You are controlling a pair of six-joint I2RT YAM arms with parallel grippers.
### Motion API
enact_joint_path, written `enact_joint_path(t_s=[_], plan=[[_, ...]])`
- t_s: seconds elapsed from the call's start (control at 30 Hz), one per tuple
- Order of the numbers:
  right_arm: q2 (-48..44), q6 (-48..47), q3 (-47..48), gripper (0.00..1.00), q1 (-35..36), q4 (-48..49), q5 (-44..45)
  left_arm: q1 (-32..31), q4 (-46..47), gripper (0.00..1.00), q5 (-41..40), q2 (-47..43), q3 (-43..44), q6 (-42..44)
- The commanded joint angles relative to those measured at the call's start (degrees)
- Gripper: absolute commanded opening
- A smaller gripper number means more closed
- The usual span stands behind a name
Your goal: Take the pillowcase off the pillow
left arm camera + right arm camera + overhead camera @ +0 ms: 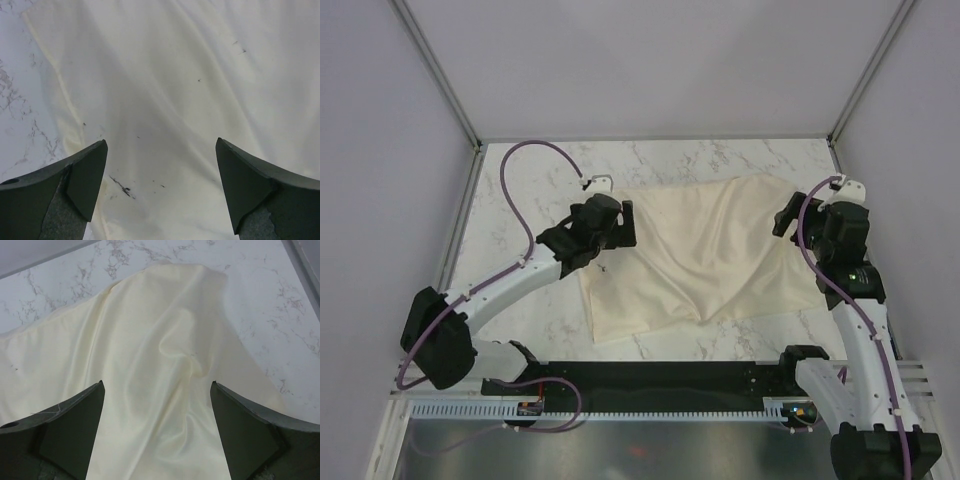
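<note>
The cream pillowcase (pixel 700 255) lies spread over the middle of the marble table, with soft folds and a slight shine. It lies flat, with no pillow showing inside it. My left gripper (pixel 620 225) is open over the left end of the pillowcase; in the left wrist view the fabric (pixel 165 90) with a small dark mark (pixel 121 187) lies between its fingers. My right gripper (pixel 785 215) is open over the right end; in the right wrist view the folded fabric (pixel 165 350) lies below and between its fingers. Neither gripper holds anything.
The marble tabletop (pixel 540 180) shows around the fabric, more at the back and left. Metal frame posts (pixel 440 75) and grey walls close in the sides and back. A black base rail (pixel 660 375) runs along the near edge.
</note>
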Motion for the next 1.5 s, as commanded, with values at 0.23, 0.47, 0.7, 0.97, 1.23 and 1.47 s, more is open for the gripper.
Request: enact_joint_path(t_s=[0.23,0.47,0.7,0.97,1.23,1.47], plan=[[3.23,1.75,-7.42,0.95,-0.18,-1.71,-7.59,2.34,11.60,0.95,5.42,9.54,-4.36,3.73],[10.27,3.24,-10.85,0.96,-0.09,3.30,-8.30,2.34,17.67,0.73,8.41,12.00,-8.58,3.99],[16.34,5.09,-13.66,0.95,-0.18,8.40,-8.30,2.43,18.81,0.42,11.05,14.64,-9.10,5.14],[22.67,5.09,-13.23,0.51,-0.09,13.06,-7.25,2.34,19.51,0.02,16.05,12.36,-11.21,3.03],[21.18,4.12,-6.29,0.00,-0.09,11.40,-3.64,-2.93,20.48,0.02,20.98,5.77,-11.48,1.09],[22.67,2.81,3.11,0.00,-0.26,10.08,0.75,-11.10,20.13,0.02,19.32,7.43,-6.91,-0.13]])
